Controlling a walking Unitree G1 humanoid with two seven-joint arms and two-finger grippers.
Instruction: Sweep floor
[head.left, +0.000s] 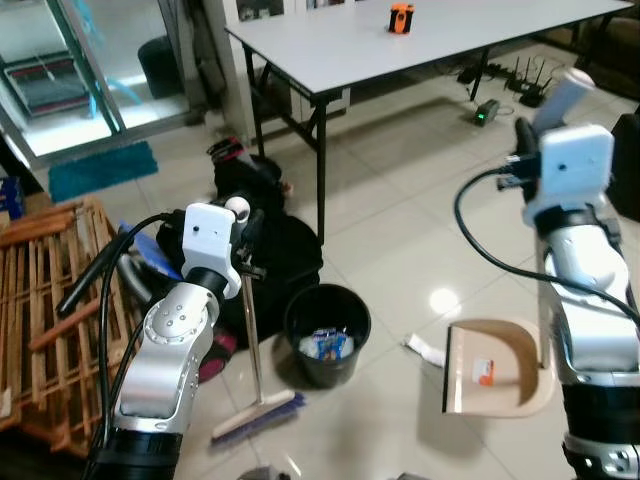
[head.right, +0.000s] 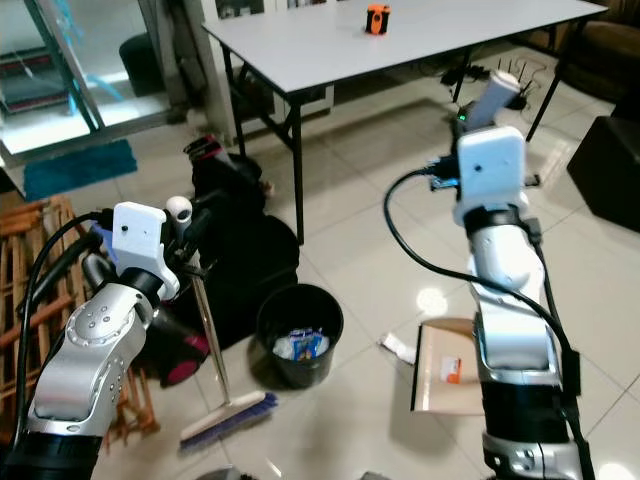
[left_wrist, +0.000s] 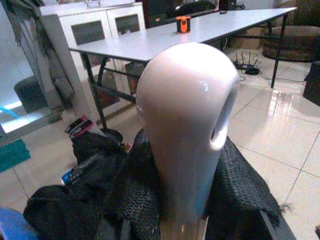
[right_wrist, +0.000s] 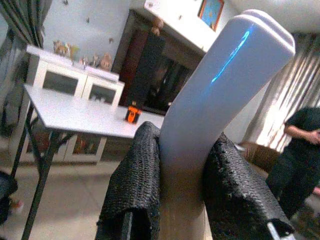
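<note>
Nearby, bin (head.left: 327, 335) beside broom (head.left: 255, 410).

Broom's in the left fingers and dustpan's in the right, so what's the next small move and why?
Probably sweep the broom rightward toward the dustpan: white litter lies on the floor just off the pan's open edge, while the bristles rest left of the black bin.

The left gripper (head.left: 246, 232) is clamping the broom (head.left: 252, 345), whose head is resting on the floor below it. The bin (head.left: 327, 334) is standing just right of the broom. The right gripper (head.left: 530, 130) is holding the dustpan (head.left: 497, 366) to the right of the bin. The table (head.left: 330, 45) is standing ahead of both grippers.
</note>
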